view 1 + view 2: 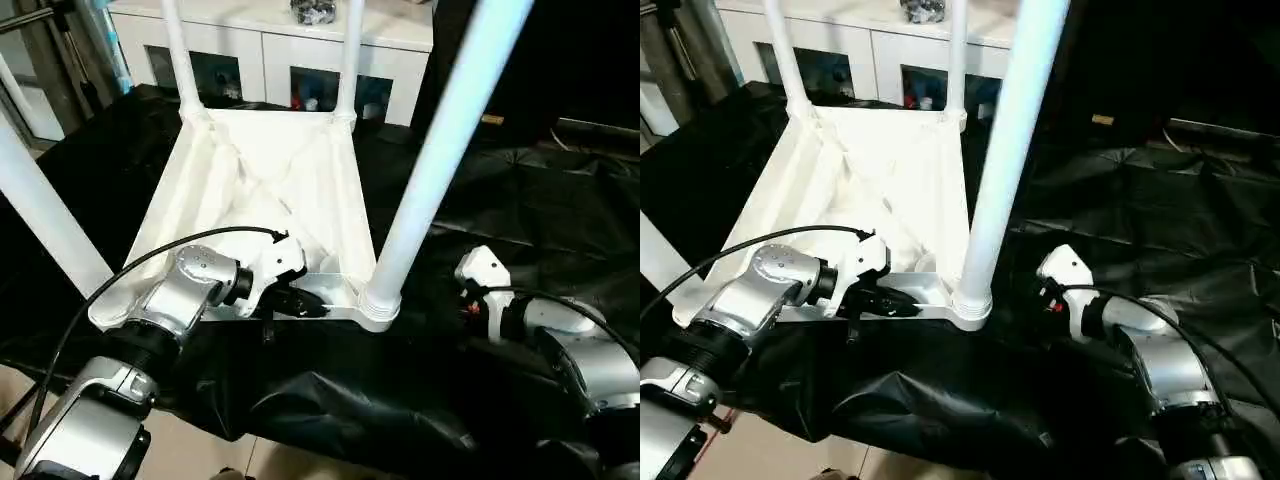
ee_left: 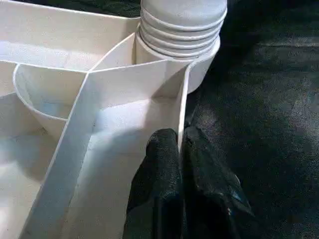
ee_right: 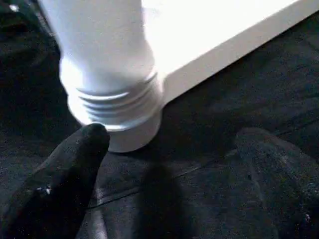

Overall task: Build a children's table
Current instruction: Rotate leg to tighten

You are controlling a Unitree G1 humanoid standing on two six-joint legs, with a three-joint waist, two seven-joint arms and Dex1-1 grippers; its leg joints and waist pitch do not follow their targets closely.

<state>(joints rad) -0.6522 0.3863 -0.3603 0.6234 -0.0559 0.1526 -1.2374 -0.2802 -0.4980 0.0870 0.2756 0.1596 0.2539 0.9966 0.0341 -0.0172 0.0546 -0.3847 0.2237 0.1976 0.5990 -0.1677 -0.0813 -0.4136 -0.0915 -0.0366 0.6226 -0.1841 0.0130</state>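
The children's table (image 1: 265, 190) is lying upside down on a tabletop draped in crinkled black sheeting (image 1: 520, 210), its ribbed white underside facing up and all four tapered tube legs standing in the round corner sockets. The near right leg (image 1: 440, 140) is rising tall and smooth from its socket (image 1: 378, 305), and the ridged rings at its end are showing just above the socket's lip in both wrist views. The near left leg (image 1: 40, 210) is leaning out toward the left edge of the head view, while the two far legs (image 1: 178, 55) are standing close to a white cabinet (image 1: 270, 40) with glass doors behind the sheeting.

The left gripper (image 1: 292, 303) is pinching the thin upright rim (image 2: 182, 107) of the table's near edge, its two black fingers (image 2: 162, 164) squeezed together on either side of that wall, just beside the near right socket. Diagonal ribs are running from the sockets across the plastic, leaving shallow triangular pockets between them.

The right gripper (image 3: 172, 174) is hovering low over the sheeting to the right of the near right socket, its fingers (image 3: 75, 164) spread wide and gripping nothing; one fingertip is sitting near the socket's base, though contact is unclear. To the right of the table the black sheeting is stretching wide and wrinkled, giving that arm open room.
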